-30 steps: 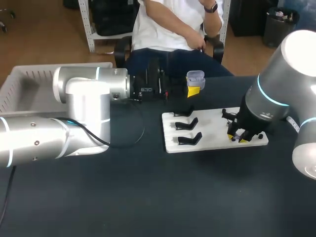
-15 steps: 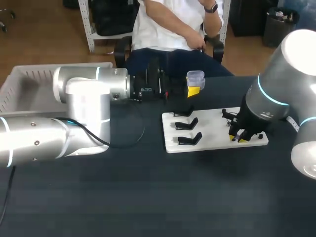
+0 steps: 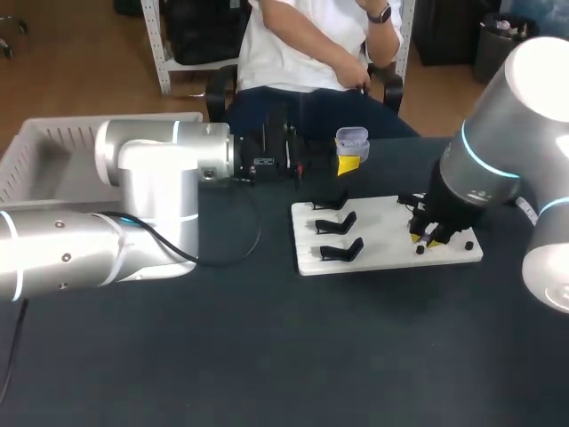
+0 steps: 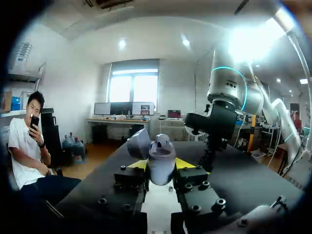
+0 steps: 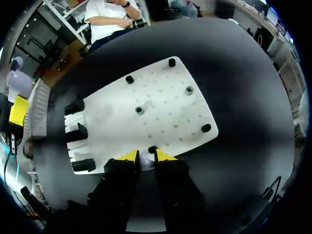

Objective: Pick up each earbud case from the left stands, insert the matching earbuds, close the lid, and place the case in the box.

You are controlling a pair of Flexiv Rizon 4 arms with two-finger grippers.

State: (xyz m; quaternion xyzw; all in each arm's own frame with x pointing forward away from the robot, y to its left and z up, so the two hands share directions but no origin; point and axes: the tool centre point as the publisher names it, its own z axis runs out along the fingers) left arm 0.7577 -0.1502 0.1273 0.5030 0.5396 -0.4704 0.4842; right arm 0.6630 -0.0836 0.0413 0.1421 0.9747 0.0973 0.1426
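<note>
Over the white board [image 5: 161, 112], the right gripper [image 5: 146, 156] pinches a tiny, probably slippery earbud [image 5: 146, 162]; the left gripper [image 4: 162, 166] clamps the light, hard-shelled case [image 4: 161, 155] by its base, lid open.

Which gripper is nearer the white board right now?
Right. The right gripper is just over the right end of the white board, fingers shut on an earbud. The left gripper holds the open case beyond the board's far edge.
</note>
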